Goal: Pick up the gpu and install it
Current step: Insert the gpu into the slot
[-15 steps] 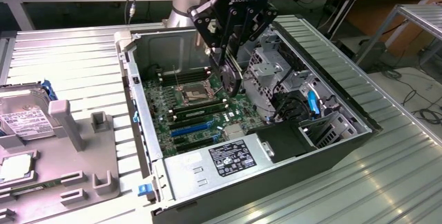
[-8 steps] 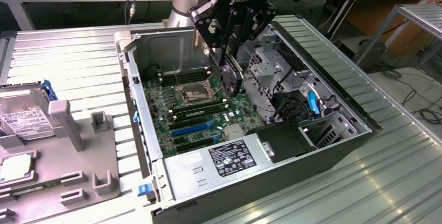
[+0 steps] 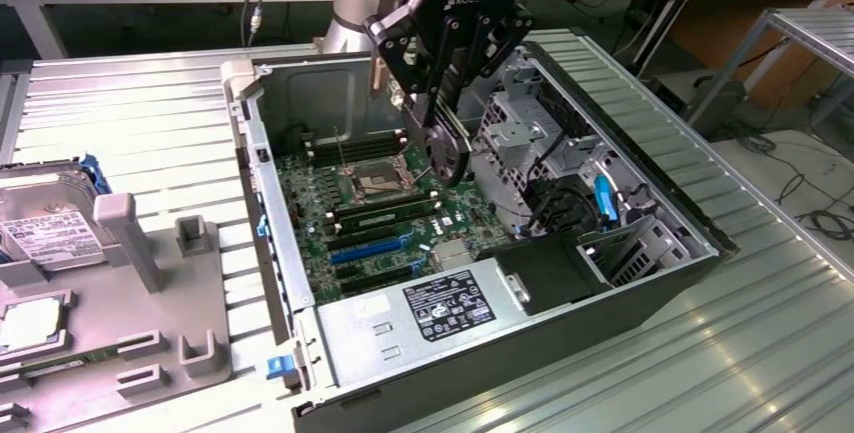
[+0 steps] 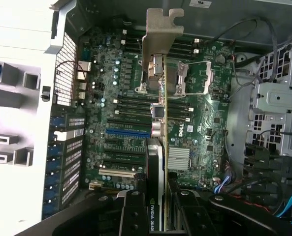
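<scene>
My gripper [image 3: 435, 113] hangs over the open computer case [image 3: 667, 283], shut on the gpu [image 3: 449, 153]. The gpu is a thin dark card held on edge above the green motherboard [image 3: 367, 208], near the processor socket. In the wrist view the gpu [image 4: 156, 147] runs edge-on away from my gripper [image 4: 158, 209], its silver bracket [image 4: 159, 44] at the far end. A black finger [image 4: 135, 214] sits on each side of the card. The motherboard [image 4: 116, 98] lies below it, with a blue slot [image 4: 127, 132] and several black slots [image 4: 121, 157] beside the card's line.
A silver drive cage [image 3: 527, 138] and black cables stand at the case's right in the exterior view. The power supply [image 3: 454, 308] fills the near end. On a grey fixture [image 3: 147, 283] at the exterior view's left lie a hard drive [image 3: 47, 238] and a memory stick [image 3: 74, 361].
</scene>
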You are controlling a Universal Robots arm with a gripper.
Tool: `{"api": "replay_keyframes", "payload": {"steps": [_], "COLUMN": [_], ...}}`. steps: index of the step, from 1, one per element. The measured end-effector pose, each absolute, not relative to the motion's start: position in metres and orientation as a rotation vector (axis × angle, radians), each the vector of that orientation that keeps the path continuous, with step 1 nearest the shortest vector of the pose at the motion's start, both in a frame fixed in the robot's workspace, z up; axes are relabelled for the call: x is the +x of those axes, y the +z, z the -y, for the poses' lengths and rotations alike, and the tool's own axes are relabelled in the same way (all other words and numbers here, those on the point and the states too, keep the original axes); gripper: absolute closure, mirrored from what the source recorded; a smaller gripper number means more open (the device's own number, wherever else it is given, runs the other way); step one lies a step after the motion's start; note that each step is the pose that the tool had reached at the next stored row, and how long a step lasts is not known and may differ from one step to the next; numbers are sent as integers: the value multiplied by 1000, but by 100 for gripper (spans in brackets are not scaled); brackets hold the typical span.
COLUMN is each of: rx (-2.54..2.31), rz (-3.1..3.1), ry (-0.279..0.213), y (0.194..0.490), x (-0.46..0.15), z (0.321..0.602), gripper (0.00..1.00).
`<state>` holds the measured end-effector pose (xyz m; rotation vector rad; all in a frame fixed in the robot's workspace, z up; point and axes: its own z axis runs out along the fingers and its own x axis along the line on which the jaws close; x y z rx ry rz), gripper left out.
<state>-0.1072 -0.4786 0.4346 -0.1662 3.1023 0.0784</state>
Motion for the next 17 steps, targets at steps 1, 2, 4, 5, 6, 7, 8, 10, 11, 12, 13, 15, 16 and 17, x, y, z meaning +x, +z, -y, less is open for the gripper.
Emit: {"api": "replay_keyframes", "payload": {"steps": [1, 2, 4, 5, 6, 7, 8, 10, 11, 12, 13, 15, 16, 17], "rx": [-172, -176, -196, -210, -220, -228, -234, -247, -255, -264, -286, -328, -341, -353], "rz": [-3102, -3102, -3101, -3100, -3100, -3099, -3099, -3098, -3098, -3097, -3095, -3092, -3091, -3090], "ry": [79, 79, 79, 79, 79, 80, 80, 80, 80, 80, 81, 81, 82, 82], "y": [435, 435, 435, 435, 435, 435, 435, 435, 435, 435, 435, 435, 435, 435], "x": [-107, -107, -107, -107, -107, -107, -107, -107, -107, -107, -107, -107, -107, -107], "z": [479, 479, 479, 479, 479, 479, 479, 479, 479, 479, 479, 479, 479, 479], "gripper": [73, 73, 73, 73, 73, 73, 73, 73, 73, 73, 73, 73, 73, 73]}}
